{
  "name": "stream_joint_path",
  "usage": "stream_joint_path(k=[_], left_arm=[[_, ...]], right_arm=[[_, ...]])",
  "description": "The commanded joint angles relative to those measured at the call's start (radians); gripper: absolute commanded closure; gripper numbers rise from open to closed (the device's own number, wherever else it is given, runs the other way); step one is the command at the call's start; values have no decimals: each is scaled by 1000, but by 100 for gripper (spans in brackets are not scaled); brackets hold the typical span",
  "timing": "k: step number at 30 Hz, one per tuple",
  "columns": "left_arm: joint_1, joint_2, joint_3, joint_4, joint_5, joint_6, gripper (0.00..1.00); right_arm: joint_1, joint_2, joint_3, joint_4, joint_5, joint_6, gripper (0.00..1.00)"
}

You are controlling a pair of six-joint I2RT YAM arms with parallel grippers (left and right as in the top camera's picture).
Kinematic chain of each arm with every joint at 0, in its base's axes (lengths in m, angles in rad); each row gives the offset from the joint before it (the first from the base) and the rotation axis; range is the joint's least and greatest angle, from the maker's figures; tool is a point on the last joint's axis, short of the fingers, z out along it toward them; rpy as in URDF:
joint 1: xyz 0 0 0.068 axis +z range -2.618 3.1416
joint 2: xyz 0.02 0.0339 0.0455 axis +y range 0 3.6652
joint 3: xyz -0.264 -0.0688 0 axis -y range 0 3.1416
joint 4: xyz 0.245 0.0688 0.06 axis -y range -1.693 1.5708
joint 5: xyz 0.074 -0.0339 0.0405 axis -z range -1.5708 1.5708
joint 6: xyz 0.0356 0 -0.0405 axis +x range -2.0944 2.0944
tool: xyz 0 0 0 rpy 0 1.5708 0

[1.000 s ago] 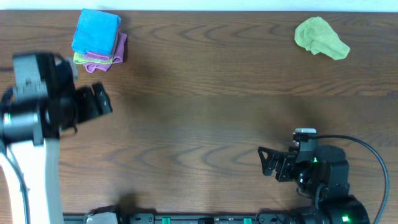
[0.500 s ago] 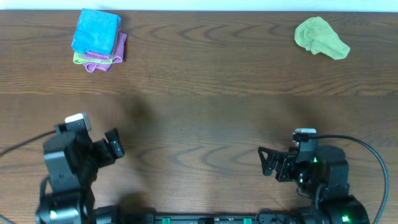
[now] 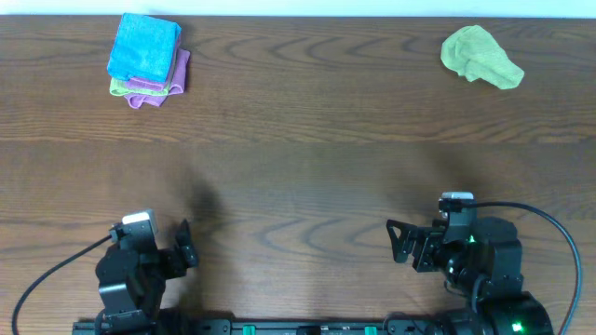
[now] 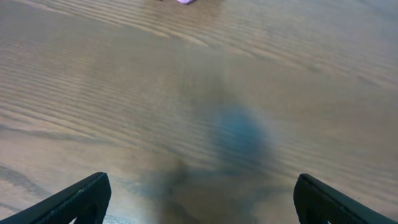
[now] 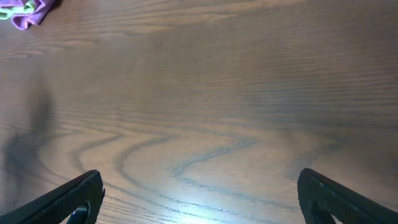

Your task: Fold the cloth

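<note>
**Both grippers parked open at the near edge, green cloth unfolded at the far right**

Overhead view: a dark brown wood-grain table is seen, bounded along the far edge by a thin pale strip. The crumpled green cloth is found in the far right corner, bunched and not folded, well apart from both arms. In the far left corner a stack of folded cloths is placed, with a blue one on top and green and purple layers beneath. The left gripper is held low at the near left edge, and the right gripper at the near right edge; a black cable is looped out from the right arm. Nothing is carried by either.

Left wrist view: the left gripper is shown with its two fingertips spread to opposite sides of the picture, the jaws released, with only bare, softly blurred wood between them. A sliver of purple fabric is cut off by the top edge.

Right wrist view: the right gripper is likewise spread wide, jaws released over bare grain. A corner of the stack is caught at the upper left.
</note>
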Motion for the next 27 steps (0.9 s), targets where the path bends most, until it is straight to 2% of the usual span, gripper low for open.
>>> stream_joint_path(k=[1, 10, 27], left_arm=[[-42, -37, -17, -28, -12, 64, 5], [-68, -101, -24, -123, -102, 70, 5], [-68, -134, -82, -141, -101, 69, 5]], right_arm=[[-5, -5, 0, 2, 4, 13, 1], [-5, -5, 0, 2, 4, 13, 1], [-5, -5, 0, 1, 4, 13, 1]])
